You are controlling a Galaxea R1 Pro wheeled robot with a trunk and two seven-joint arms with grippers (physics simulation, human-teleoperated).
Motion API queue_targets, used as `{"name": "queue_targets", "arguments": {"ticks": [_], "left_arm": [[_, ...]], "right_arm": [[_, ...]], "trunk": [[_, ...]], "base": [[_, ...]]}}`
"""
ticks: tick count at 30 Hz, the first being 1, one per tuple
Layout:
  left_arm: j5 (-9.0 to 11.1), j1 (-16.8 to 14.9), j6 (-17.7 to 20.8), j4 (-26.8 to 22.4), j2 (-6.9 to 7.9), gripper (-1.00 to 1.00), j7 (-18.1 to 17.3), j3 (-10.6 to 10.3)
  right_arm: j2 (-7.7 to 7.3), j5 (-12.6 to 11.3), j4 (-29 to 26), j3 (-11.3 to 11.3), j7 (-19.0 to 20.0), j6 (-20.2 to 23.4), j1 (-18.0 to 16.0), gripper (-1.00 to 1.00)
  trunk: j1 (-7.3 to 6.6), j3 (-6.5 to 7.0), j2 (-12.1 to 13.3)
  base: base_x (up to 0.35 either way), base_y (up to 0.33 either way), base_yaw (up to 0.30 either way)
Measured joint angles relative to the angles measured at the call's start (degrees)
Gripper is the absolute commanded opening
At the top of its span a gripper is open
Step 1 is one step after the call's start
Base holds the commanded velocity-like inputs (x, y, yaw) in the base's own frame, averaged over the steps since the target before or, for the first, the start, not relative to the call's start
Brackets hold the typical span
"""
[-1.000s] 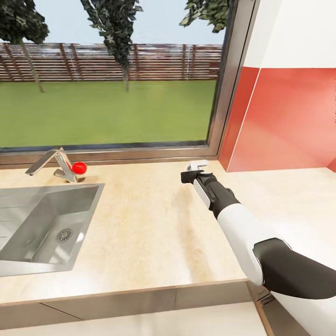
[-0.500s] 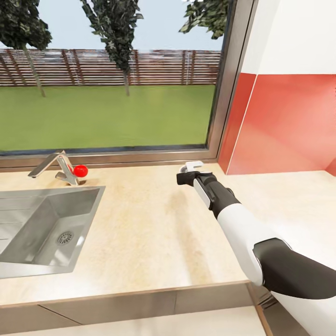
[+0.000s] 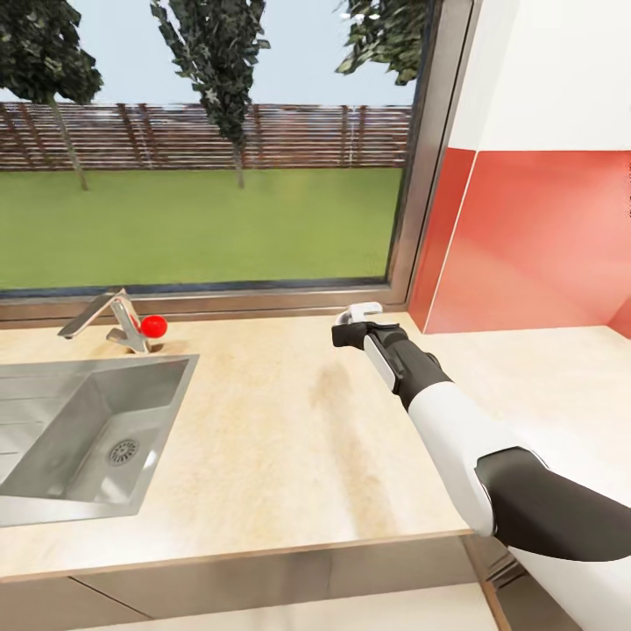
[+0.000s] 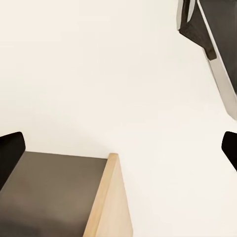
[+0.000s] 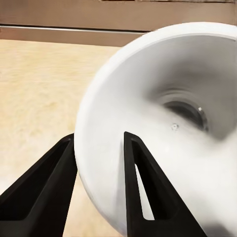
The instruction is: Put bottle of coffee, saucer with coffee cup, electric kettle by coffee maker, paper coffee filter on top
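Note:
My right gripper [image 3: 349,329] reaches out over the beige countertop [image 3: 263,421] near the window sill, shut on the rim of a white coffee cup. In the right wrist view the cup [image 5: 168,118] looms large and deep, its rim pinched between the two black fingers [image 5: 49,177]. My left gripper [image 4: 118,153] hangs open over a pale floor, its dark fingertips [image 4: 10,158] far apart with nothing between them. The coffee maker, coffee bottle, filter, saucer and kettle are out of view.
A steel sink [image 3: 79,421] is set into the counter at the left, with a faucet [image 3: 109,317] and a red knob [image 3: 153,326] behind it. A red backsplash [image 3: 526,237] closes the right side. A cabinet corner [image 4: 106,197] lies below the left gripper.
The whole picture has drifted a little, so the camera moved. My right gripper with the cup edged slightly left over the counter.

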Motion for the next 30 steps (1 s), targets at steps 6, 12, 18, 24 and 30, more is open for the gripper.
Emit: {"name": "queue_targets", "arguments": {"ticks": [6,12,18,24,30], "left_arm": [[-0.01,0.00,-0.02,-0.01,-0.01,1.00,0.00,0.01],[0.02,0.00,-0.01,-0.01,-0.09,1.00,0.00,0.02],[0.02,0.00,-0.06,0.00,-0.11,1.00,0.00,0.01],[0.02,0.02,-0.07,0.01,-0.10,1.00,0.00,0.02],[0.01,0.00,-0.07,-0.01,-0.09,1.00,0.00,-0.02]], "right_arm": [[0.00,-0.02,0.00,-0.01,0.02,-0.01,0.00,-1.00],[0.00,-0.12,0.00,-0.07,0.06,-0.07,0.00,-1.00],[0.00,-0.14,0.00,-0.09,0.09,-0.09,0.00,-1.00],[0.00,-0.17,-0.08,-0.10,0.16,-0.08,0.00,-1.00],[0.00,-0.15,-0.41,-0.09,0.20,-0.09,0.00,-1.00]], "trunk": [[0.00,0.54,0.00],[0.00,1.08,0.00],[0.00,1.62,0.00],[0.00,2.16,0.00],[0.00,2.70,0.00]], "base": [[0.000,0.000,0.000],[0.000,0.000,0.000],[0.000,0.000,0.000],[0.000,0.000,-0.073],[0.000,0.000,-0.055]]}}
